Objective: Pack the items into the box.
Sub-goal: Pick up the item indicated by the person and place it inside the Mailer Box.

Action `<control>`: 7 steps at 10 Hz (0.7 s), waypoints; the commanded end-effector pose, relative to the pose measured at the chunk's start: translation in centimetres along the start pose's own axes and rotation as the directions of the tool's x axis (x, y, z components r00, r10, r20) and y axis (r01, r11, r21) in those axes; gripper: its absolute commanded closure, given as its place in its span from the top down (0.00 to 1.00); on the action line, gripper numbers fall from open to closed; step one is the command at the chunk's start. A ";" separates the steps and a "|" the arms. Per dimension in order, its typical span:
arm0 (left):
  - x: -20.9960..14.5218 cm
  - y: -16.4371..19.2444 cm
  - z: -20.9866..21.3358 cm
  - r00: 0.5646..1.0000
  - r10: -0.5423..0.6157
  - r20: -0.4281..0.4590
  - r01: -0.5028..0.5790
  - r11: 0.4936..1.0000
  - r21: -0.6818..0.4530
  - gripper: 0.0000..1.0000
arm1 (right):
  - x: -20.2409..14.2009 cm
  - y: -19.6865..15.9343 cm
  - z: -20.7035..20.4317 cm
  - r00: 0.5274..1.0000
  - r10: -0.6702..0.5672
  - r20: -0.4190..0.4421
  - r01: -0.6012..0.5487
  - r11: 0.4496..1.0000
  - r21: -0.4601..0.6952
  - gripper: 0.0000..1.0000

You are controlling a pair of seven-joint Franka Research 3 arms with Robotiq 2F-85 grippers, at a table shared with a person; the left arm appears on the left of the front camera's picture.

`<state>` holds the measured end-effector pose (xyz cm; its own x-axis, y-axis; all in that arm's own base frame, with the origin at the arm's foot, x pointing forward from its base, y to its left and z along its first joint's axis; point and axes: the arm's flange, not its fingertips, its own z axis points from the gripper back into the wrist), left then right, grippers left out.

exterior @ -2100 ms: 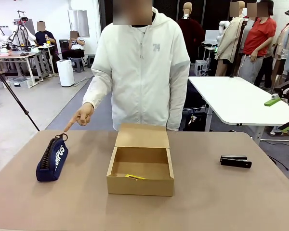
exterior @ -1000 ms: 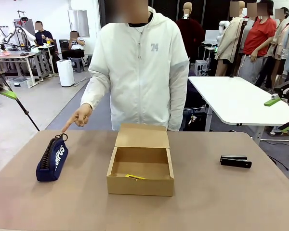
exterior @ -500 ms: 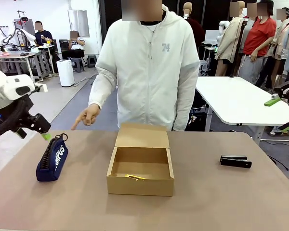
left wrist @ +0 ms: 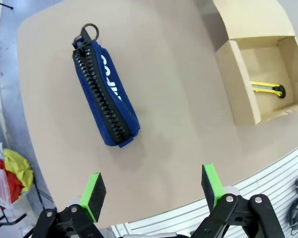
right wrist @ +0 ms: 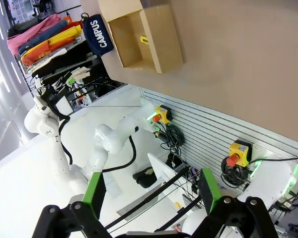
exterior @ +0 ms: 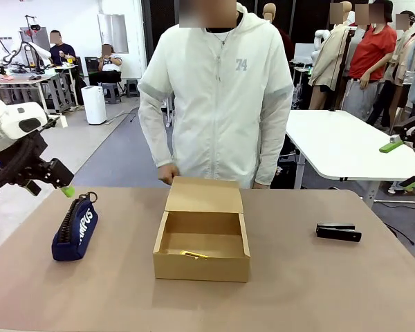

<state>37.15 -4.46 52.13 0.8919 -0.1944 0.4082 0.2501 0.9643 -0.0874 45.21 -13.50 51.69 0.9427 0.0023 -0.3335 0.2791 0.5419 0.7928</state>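
From the front, the box (exterior: 202, 266) sits at the middle of the table (exterior: 297, 290), lid flap folded back toward the person, whose hand (exterior: 168, 173) rests at the flap's far edge. The box's near wall hides most of the yellow-and-black tool (exterior: 194, 254) lying inside. The pouch (exterior: 75, 230) lies well left of the box with bare table all round, its long axis running away from the robot, zip ring at the far end. The stapler (exterior: 338, 232) lies crosswise well to the right. The left gripper (exterior: 63, 187) hangs high up on the robot's side of the pouch, showing one green pad; the right gripper (exterior: 400, 166) is cut off by the picture's right edge. In the left wrist view, the left gripper (left wrist: 151, 191) stands wide open and empty above the table's edge, and the pouch (left wrist: 109, 106) slants ahead, apart from the box (left wrist: 243, 94), where the tool (left wrist: 268, 89) lies along a wall. In the right wrist view, the right gripper (right wrist: 151, 191) is open and empty, off the table; box (right wrist: 161, 39) and pouch (right wrist: 100, 32) look small and far.
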 end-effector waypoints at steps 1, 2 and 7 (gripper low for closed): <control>1.9 1.2 -2.1 0.992 0.055 -0.113 -0.051 0.998 0.030 1.00 | -0.1 0.2 -0.1 1.000 -0.002 0.007 0.002 1.000 -0.008 1.00; 4.2 2.1 -4.0 0.979 0.096 -0.177 -0.090 0.995 0.041 1.00 | -0.1 0.2 -0.1 1.000 -0.002 0.007 0.002 1.000 -0.008 1.00; 7.7 5.5 -13.0 0.955 0.163 -0.247 -0.137 0.983 0.120 1.00 | -0.1 0.2 -0.1 1.000 -0.002 0.007 0.002 1.000 -0.008 1.00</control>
<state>49.67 -3.03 43.03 0.9835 -0.1100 0.1437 0.1221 0.9895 -0.0778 45.20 -13.51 51.68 0.9427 0.0022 -0.3335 0.2793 0.5418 0.7928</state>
